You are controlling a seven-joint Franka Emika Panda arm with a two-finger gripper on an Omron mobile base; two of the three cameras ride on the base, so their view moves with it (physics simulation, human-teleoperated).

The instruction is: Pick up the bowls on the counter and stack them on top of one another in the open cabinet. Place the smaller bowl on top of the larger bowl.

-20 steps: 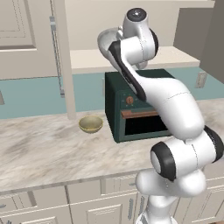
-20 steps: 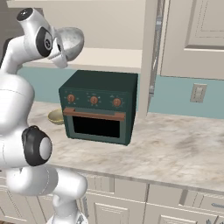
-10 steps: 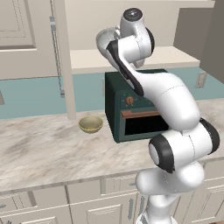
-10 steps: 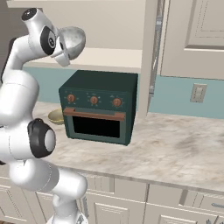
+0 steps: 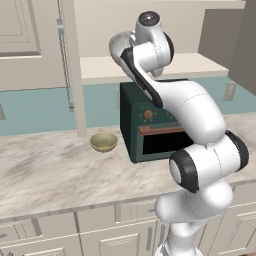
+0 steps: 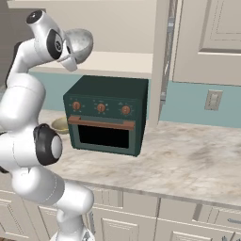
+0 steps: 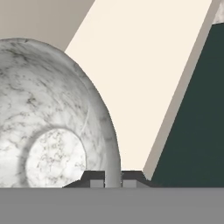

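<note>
Larger bowl (image 7: 48, 113) rim in clamped gripper (image 7: 113, 180)

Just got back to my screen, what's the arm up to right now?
The gripper is shut on the rim of the larger bowl, the grey marbled one, holding it up beside the open cabinet's shelf above the green oven. The bowl is not set down yet. The smaller bowl sits on the counter left of the oven.

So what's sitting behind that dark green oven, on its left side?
The smaller bowl rests on the counter there, beside the oven. From the right side the oven hides part of it; whatever lies directly behind the oven cannot be seen.
</note>
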